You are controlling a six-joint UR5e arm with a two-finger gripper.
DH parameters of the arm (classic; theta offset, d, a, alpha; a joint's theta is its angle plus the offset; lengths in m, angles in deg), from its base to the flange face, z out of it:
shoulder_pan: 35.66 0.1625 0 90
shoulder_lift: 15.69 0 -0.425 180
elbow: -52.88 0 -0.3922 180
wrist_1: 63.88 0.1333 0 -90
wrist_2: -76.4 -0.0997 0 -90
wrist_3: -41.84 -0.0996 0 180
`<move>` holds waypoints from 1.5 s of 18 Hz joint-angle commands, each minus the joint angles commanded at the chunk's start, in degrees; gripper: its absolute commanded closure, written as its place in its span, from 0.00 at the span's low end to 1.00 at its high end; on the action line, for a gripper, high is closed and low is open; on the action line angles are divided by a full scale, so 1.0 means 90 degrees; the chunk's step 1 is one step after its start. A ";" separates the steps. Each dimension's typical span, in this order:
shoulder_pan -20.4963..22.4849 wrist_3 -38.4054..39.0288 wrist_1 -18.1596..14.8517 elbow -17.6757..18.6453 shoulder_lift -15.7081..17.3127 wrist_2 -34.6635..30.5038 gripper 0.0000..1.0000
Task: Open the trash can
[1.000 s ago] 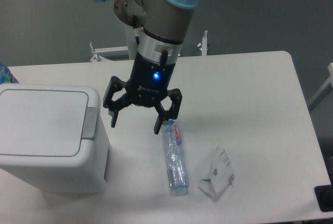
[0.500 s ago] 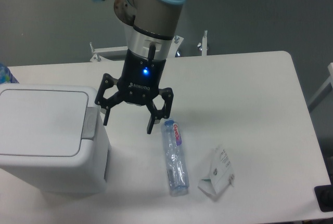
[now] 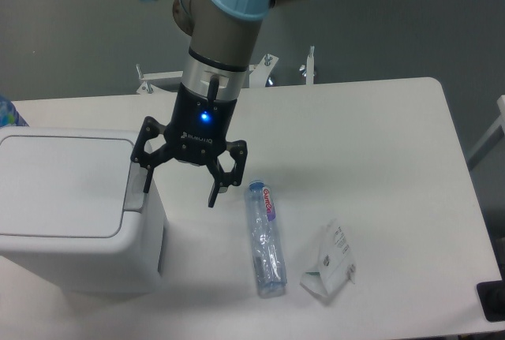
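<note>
Nearest the camera, at the left edge of the white table [image 3: 379, 119], stands the trash can [image 3: 75, 222], a boxy white plastic bin with its flat lid [image 3: 63, 186] shut. It looks rigid, smooth and light, likely to slide if shoved sideways, so the grey push tab [image 3: 135, 192] on the lid's right edge is the spot to press, straight down. Just above that tab hangs the gripper [image 3: 179, 184], its jaws spread wide, holding nothing.
</note>
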 joint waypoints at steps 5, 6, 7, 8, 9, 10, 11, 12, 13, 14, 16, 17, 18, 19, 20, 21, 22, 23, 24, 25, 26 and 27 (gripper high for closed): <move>-0.0010 0.0010 0.0000 0.0000 -0.0039 0.0000 0.00; -0.0010 0.0010 0.0000 0.0000 -0.0049 0.0000 0.00; -0.0010 0.0010 0.0000 0.0000 -0.0049 0.0000 0.00; -0.0010 0.0020 0.0000 0.0000 -0.0049 0.0000 0.00; -0.0039 0.0020 0.0000 0.0000 -0.0049 0.0000 0.00; -0.0068 0.0020 0.0000 -0.0010 -0.0049 0.0000 0.00; -0.0078 0.0020 0.0000 -0.0010 -0.0039 0.0000 0.00; -0.0078 0.0020 0.0000 -0.0010 -0.0049 0.0000 0.00; -0.0078 0.0020 0.0000 -0.0010 -0.0049 0.0000 0.00; -0.0078 0.0020 0.0000 -0.0010 -0.0049 0.0000 0.00; -0.0078 0.0010 0.0000 0.0000 -0.0058 0.0000 0.00; -0.0078 0.0010 0.0000 0.0000 -0.0059 0.0000 0.00; -0.0078 0.0010 0.0000 0.0000 -0.0078 0.0000 0.00; -0.0078 0.0010 0.0000 0.0000 -0.0088 0.0000 0.00; -0.0078 0.0010 0.0000 0.0000 -0.0088 0.0000 0.00; -0.0078 0.0010 0.0000 0.0000 -0.0088 -0.0010 0.00; -0.0078 0.0010 0.0000 0.0000 -0.0088 0.0000 0.00; -0.0078 0.0010 0.0000 0.0000 -0.0098 -0.0010 0.00; -0.0078 0.0010 0.0000 0.0000 -0.0098 -0.0010 0.00; -0.0078 0.0010 0.0000 0.0000 -0.0098 -0.0010 0.00; -0.0078 0.0010 0.0000 0.0000 -0.0098 -0.0010 0.00; -0.0078 0.0010 0.0000 0.0000 -0.0098 -0.0010 0.00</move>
